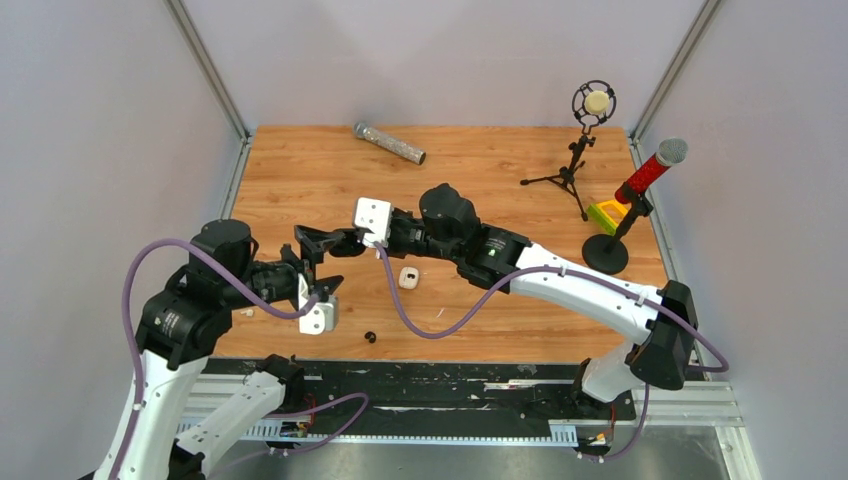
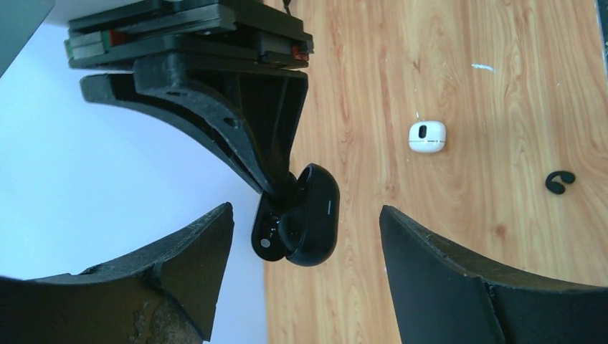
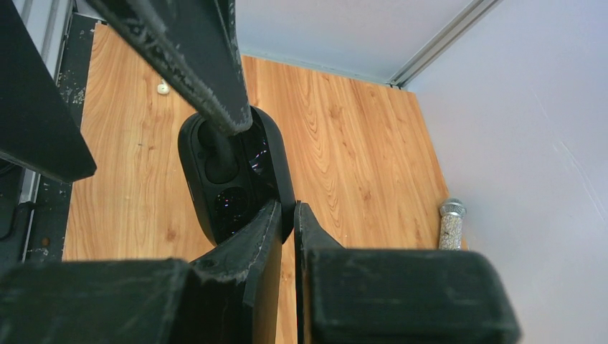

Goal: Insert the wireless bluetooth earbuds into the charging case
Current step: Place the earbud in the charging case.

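Note:
My right gripper (image 3: 287, 208) is shut on the rim of the open black charging case (image 3: 229, 179) and holds it above the table. One black earbud sits in it, and the other socket is empty. My left gripper (image 2: 305, 215) is open, its fingers (image 2: 179, 258) on either side of the case (image 2: 305, 218) and apart from it. In the top view the two grippers meet left of centre (image 1: 345, 245). A small white charging case lies on the table below the right arm and also shows in the left wrist view (image 2: 428, 136). The other black earbud (image 1: 370, 336) lies near the front edge, seen too in the left wrist view (image 2: 559, 180).
A glittery silver microphone (image 1: 390, 143) lies at the back. A small microphone on a tripod (image 1: 575, 165) and a red microphone on a stand (image 1: 640, 185) are at the right, beside a yellow-green block (image 1: 605, 214). A white fleck (image 1: 247, 312) sits near the left arm.

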`<state>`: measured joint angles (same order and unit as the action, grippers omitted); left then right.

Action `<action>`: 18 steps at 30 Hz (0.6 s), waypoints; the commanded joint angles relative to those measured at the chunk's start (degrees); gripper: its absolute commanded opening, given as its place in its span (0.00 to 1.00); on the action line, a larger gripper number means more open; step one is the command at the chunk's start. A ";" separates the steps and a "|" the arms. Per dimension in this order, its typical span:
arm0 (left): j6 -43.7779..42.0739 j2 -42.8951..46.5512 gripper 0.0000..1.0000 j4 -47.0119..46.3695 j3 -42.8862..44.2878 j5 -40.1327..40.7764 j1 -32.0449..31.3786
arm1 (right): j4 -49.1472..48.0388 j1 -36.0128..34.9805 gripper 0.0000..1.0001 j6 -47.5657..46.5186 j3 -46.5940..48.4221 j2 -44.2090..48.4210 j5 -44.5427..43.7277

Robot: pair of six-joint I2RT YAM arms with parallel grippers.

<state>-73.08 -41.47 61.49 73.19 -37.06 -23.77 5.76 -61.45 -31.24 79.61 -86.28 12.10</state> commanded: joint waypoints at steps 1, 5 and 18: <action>-6.57 0.34 0.80 -0.01 -0.93 -0.56 -0.60 | -0.84 -0.34 0.00 0.70 3.11 -0.32 0.98; -8.36 -0.01 0.77 1.10 -1.32 0.93 -0.69 | -0.84 -0.29 0.00 0.80 3.32 -0.32 1.39; -10.30 -0.63 0.73 1.78 -2.24 2.39 -0.75 | -0.84 -0.33 0.00 2.08 3.29 0.75 4.72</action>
<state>-82.24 -41.63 62.59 71.18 -34.74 -24.29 6.59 -61.45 -30.52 80.25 -86.83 14.22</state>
